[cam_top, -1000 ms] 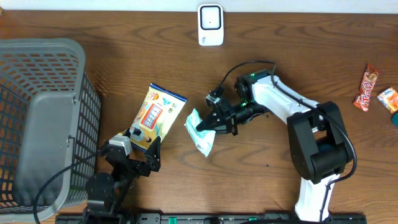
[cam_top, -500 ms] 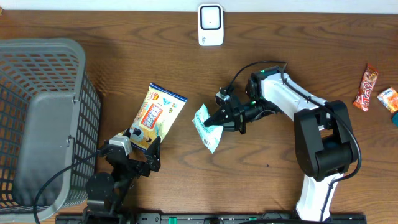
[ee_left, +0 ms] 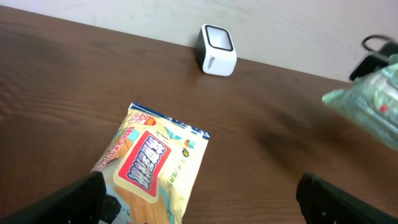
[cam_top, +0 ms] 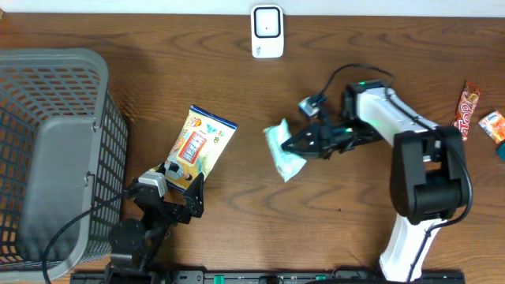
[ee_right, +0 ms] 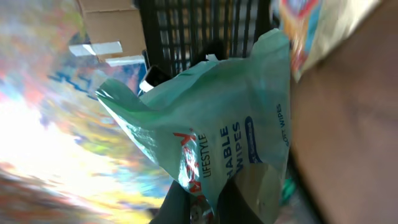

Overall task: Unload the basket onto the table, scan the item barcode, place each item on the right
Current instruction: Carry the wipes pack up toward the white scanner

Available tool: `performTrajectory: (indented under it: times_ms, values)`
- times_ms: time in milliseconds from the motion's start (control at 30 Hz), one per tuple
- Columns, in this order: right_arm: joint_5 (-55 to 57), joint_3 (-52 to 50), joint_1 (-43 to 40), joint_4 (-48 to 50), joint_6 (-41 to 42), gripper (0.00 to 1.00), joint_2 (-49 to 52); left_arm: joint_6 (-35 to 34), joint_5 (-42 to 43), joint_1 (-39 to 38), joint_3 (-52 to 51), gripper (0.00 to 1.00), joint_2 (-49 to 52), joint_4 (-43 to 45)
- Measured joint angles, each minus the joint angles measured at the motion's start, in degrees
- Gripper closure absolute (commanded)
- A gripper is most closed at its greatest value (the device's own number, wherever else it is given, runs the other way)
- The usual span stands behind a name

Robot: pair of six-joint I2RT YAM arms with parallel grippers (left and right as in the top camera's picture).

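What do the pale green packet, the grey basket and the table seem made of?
Pale green wipes packet: thin plastic film, slightly glossy, crumpled. Grey lattice basket: probably matte moulded plastic. Brown table: wood or wood-look laminate, grain visible.

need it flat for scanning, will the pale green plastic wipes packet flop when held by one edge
Probably floppy: the pale green plastic wipes packet looks creased and bent where the right gripper pinches one edge. Likely light, as that small pinch alone holds it. Its glossy film may slip or twist in the grip.
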Motion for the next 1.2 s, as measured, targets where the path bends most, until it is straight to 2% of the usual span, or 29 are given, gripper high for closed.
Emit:
performTrajectory:
  times_ms: [233,367,667,800,900,1000,1133,1200]
  values:
    - [-1.46,0.0,-3.41,0.61,-20.76,0.98,0.0,0.0,0.0,0.0,0.0,0.02,0.0,0.0]
    - [-1.42,0.0,-3.26,3.82,-28.79,0.98,0.0,0.0,0.0,0.0,0.0,0.02,0.0,0.0]
    - [2.97,0.0,-0.79,14.93,-31.85,0.99,0.0,0.02,0.0,0.0,0.0,0.02,0.0,0.0]
    - [5.92,-0.02,0.7,24.79,-26.73,0.99,0.0,0.0,0.0,0.0,0.0,0.02,0.02,0.0]
    - [10.71,-0.02,1.99,37.75,-15.89,0.98,0.02,0.02,0.0,0.0,0.0,0.02,0.0,0.02]
    - [18.91,0.0,3.78,49.68,-1.44,0.99,0.02,0.02,0.0,0.0,0.0,0.03,0.0,0.0]
    - [29.51,0.09,6.45,55.63,13.2,0.99,0.02,0.0,-0.02,0.0,0.0,0.02,0.0,0.0]
    - [32.7,0.09,7.78,56.33,17.16,0.99,0.02,0.0,0.0,0.0,0.0,0.02,0.02,0.0]
